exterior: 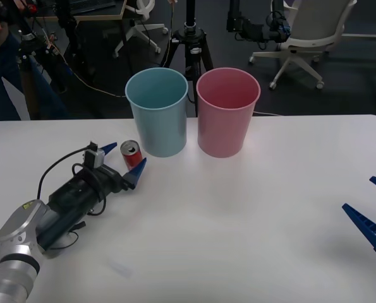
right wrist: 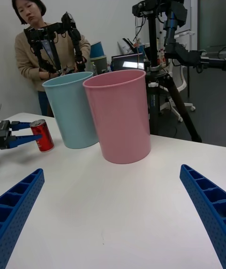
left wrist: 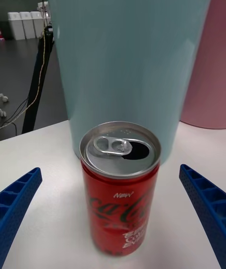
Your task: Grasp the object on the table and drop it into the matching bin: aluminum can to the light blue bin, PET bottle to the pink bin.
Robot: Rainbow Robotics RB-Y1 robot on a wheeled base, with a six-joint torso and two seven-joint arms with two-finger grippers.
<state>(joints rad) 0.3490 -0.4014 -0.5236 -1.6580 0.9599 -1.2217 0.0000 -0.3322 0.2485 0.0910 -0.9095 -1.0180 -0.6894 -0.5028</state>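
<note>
The small red aluminum can (exterior: 132,151) stands upright on the white table (exterior: 238,221), just left of the light blue bin (exterior: 157,120). The pink bin (exterior: 227,120) stands right beside the blue one. My left gripper (exterior: 125,156) is open, with one blue finger on each side of the can and a gap to each. From the left wrist, the can (left wrist: 120,189) sits centred between the fingers, its silver top opened, with the light blue bin (left wrist: 127,38) close behind. My right gripper (exterior: 359,194) hangs open and empty at the table's right edge.
From the right wrist I see the can (right wrist: 42,135), the light blue bin (right wrist: 70,109) and the pink bin (right wrist: 120,113) across bare tabletop. A camera tripod (exterior: 191,44) and office chairs (exterior: 308,31) stand beyond the table's far edge.
</note>
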